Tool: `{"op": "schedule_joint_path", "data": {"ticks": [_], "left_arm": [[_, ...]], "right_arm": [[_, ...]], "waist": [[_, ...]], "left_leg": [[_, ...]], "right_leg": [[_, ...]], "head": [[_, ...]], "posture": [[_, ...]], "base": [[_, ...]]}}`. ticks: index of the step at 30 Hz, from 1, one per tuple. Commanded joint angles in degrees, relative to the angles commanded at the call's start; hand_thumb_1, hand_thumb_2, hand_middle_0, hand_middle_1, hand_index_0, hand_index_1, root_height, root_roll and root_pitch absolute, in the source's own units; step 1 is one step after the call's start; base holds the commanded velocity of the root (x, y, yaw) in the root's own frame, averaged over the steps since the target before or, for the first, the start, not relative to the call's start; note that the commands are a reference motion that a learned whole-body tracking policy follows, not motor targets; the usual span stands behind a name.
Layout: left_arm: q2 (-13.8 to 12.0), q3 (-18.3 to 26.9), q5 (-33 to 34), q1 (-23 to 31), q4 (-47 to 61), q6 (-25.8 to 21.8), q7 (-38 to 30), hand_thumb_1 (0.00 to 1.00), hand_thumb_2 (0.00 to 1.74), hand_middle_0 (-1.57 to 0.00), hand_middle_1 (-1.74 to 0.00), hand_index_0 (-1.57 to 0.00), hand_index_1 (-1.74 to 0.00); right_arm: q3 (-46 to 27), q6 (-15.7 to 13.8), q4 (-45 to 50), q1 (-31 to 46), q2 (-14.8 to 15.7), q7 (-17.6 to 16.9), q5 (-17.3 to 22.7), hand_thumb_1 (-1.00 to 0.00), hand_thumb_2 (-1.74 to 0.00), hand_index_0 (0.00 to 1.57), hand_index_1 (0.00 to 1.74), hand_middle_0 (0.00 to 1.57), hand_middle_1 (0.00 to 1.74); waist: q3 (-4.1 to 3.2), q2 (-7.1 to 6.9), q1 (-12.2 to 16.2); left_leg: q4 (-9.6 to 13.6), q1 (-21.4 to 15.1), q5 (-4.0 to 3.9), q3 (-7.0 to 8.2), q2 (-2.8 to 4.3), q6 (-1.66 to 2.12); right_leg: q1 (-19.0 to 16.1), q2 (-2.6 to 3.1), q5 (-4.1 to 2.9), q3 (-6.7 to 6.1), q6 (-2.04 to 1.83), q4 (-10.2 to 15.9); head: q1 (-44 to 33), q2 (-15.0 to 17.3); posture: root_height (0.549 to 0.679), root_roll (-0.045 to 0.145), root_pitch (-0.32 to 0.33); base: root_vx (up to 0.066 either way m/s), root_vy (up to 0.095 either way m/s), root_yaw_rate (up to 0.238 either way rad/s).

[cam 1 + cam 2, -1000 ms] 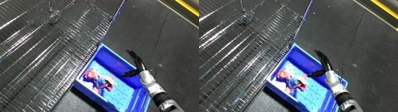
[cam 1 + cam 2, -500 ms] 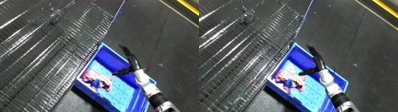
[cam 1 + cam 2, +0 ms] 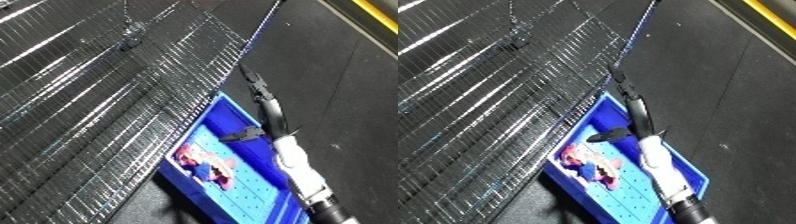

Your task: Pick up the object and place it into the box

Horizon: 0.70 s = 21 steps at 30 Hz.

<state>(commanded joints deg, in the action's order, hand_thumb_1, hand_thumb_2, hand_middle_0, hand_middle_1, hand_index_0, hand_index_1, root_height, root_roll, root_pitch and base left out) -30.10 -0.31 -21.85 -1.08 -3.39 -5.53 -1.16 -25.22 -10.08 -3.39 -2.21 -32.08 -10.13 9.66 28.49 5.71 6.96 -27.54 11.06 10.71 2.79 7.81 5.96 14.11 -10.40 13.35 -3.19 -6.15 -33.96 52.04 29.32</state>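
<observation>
A blue bin [image 3: 233, 114] sits on the dark floor, tucked right against the edge of a broad wire-mesh surface [image 3: 107, 100] that fills the upper left of both views. Inside the bin, near its lower left end and close to the wall on the mesh side, lies the object [image 3: 586, 161], a small pink and red thing with a bit of dark blue on it, resting flat on the dotted blue floor of the bin; from here I cannot make out just what it is. The right hand [image 3: 265, 102] comes in from the lower right on a white and silver forearm [image 3: 298, 167] that crosses over the far long side of the bin. Its black fingers [image 3: 624, 90] are stretched out straight in a line, reaching up beyond the upper end of the bin toward the mesh edge, and the thumb [image 3: 242, 134] juts out sideways over the bin's interior. The hand is spread and holds nothing. The object is well apart from the fingers, lying lower in the bin and to the left of the wrist, with bare blue floor between it and the thumb. A yellow stripe [image 3: 378, 12] runs across the floor in the top right corner. The left hand shows in neither view.
</observation>
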Motion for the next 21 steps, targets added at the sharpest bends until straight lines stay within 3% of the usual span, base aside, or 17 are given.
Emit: {"op": "schedule_joint_path", "data": {"ticks": [9, 21], "left_arm": [[0.7, -1.4, -0.8, -0.6, -0.7, 0.4, -0.3, 1.00, 1.74, -1.57, -1.74, -1.57, -1.74], [2.7, -2.6, -2.2, -0.4, -0.8, 0.5, -1.6, 1.00, 1.74, -1.57, -1.74, -1.57, -1.74]], "right_arm": [[5.2, 0.4, 4.9, -2.4, 0.7, 2.4, 0.5, 0.00, 0.00, 0.00, 0.00, 0.00, 0.00], [15.4, 1.7, 4.7, -5.9, 2.3, 5.4, 1.0, 0.00, 0.00, 0.00, 0.00, 0.00, 0.00]], "waist": [[-0.34, -1.71, -2.1], [-0.17, -3.09, -5.1]], "left_leg": [[-0.3, 0.5, -0.17, -1.00, 0.01, 0.04], [-0.2, 1.1, -0.80, -2.51, -0.39, 0.10]], "right_leg": [[-0.5, 0.13, 0.62, 0.81, 0.05, -0.4], [-0.9, -0.07, 1.79, 2.17, 0.19, -1.2]], "head": [[-8.2, -0.2], [-24.4, -1.1]], "posture": [[0.658, 0.064, -0.057], [0.656, 0.058, -0.060]], "base": [[-0.004, -0.005, 0.120], [-0.011, 0.001, 0.118]]}}
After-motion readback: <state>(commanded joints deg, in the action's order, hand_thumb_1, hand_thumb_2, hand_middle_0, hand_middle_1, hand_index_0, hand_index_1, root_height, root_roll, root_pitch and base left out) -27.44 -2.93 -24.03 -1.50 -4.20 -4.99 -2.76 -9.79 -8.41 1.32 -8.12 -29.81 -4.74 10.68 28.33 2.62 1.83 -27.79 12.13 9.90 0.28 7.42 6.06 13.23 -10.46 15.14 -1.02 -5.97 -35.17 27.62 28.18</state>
